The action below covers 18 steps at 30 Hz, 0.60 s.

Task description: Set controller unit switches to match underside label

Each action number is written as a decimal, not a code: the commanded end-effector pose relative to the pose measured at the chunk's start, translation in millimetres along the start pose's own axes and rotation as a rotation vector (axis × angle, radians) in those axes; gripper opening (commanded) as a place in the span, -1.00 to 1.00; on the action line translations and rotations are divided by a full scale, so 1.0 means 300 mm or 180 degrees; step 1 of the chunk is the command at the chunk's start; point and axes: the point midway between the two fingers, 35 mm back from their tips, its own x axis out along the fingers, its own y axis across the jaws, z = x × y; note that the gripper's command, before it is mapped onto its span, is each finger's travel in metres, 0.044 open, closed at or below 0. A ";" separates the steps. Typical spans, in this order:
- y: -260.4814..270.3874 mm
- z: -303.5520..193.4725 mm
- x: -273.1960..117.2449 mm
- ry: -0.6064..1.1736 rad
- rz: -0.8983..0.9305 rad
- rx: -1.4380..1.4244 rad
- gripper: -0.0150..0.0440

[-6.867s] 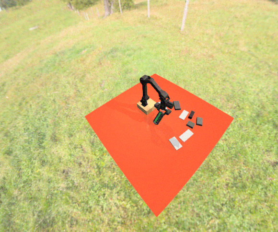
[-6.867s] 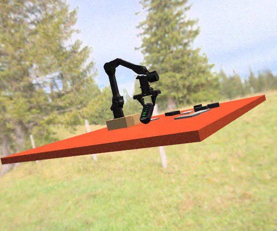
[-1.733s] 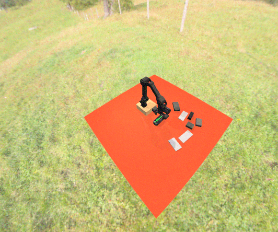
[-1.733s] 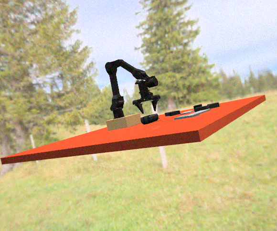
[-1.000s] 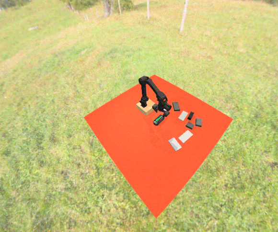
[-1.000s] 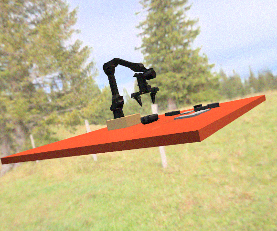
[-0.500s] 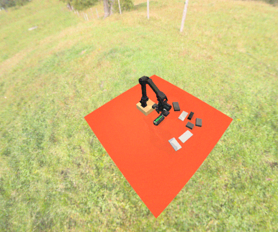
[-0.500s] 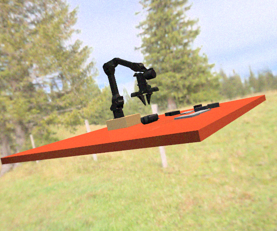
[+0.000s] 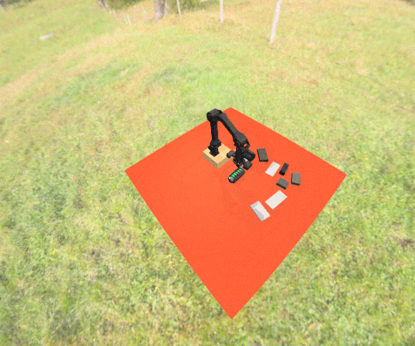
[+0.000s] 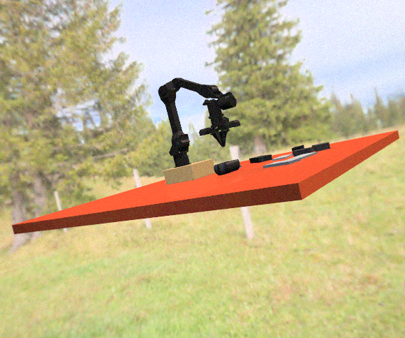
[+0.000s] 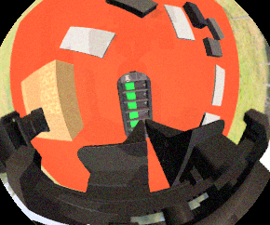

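The dark grey controller unit (image 9: 236, 175) (image 10: 227, 167) (image 11: 135, 101) lies on the orange bench (image 9: 200, 208) (image 10: 195, 196) (image 11: 101, 70) with its switch side up, near the arm's base. In the wrist view several switches show green on their left half and dark on the right. The fingers hide the unit's near end, and which ends are pressed down cannot be told. The underside label is hidden. My gripper (image 10: 223, 145) (image 11: 143, 123) is shut and empty. It points down and hangs above the unit, clear of it.
A wooden block (image 9: 217, 156) (image 10: 188, 173) (image 11: 64, 99) bears the arm beside the unit. Light grey plates (image 9: 272, 169) (image 11: 87, 42) and dark modules (image 9: 262, 154) (image 10: 260, 158) lie farther right in the top view. Two more light plates (image 9: 276, 199) lie nearer the camera there.
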 end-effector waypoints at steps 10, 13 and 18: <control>0.000 0.000 0.000 0.0000 0.0000 0.0000 0.58; 0.000 0.000 0.000 0.0000 0.0000 0.0000 0.84; 0.003 -0.001 0.004 0.0001 0.0000 0.0001 0.91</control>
